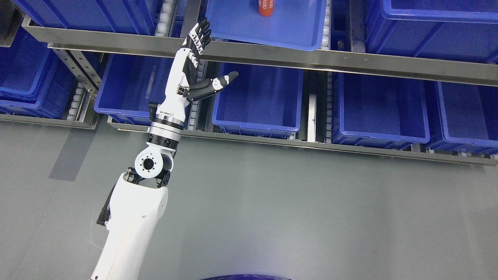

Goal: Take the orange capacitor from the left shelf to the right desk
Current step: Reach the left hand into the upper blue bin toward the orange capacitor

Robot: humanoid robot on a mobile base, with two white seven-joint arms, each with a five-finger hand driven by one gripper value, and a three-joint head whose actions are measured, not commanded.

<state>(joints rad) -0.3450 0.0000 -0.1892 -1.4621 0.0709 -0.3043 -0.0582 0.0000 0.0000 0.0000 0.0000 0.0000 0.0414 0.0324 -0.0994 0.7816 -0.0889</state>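
A grey floor (291, 210) fills the near ground. From the lower left the left arm (132, 225) rises to the shelf, its left hand (194, 66) released, fingers (200, 35) extended and thumb splayed, holding nothing. The steel rail (350, 62) of the upper shelf crosses just behind the fingers. Beyond it a shallow blue tray (295, 27) holds one orange capacitor (266, 7), cut off by the top edge, probably upright. Below, roughly five deep blue bins (256, 101) sit in a row.
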